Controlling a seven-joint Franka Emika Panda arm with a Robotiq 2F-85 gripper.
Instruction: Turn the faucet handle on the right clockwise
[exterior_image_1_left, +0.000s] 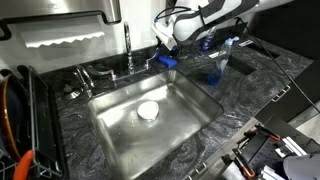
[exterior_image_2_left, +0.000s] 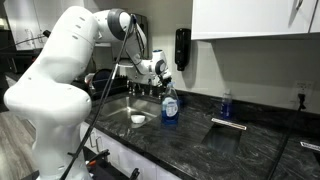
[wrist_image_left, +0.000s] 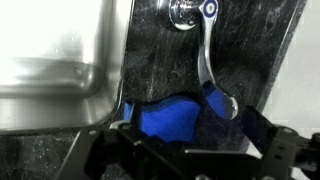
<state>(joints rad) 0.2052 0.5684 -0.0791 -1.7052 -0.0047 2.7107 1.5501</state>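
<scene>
White glossy rounded arm (exterior_image_2_left: 60, 60) segments; black cable (exterior_image_2_left: 100, 90) alongside; black tool (wrist_image_left: 180, 125) linkages.

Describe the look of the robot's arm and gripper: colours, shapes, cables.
The arm is glossy white, built of bulky rounded segments. A thin black cable hangs loose beside it. In the wrist view the gripper has a black frame, and its fingers look black. No markings can be read.
</scene>
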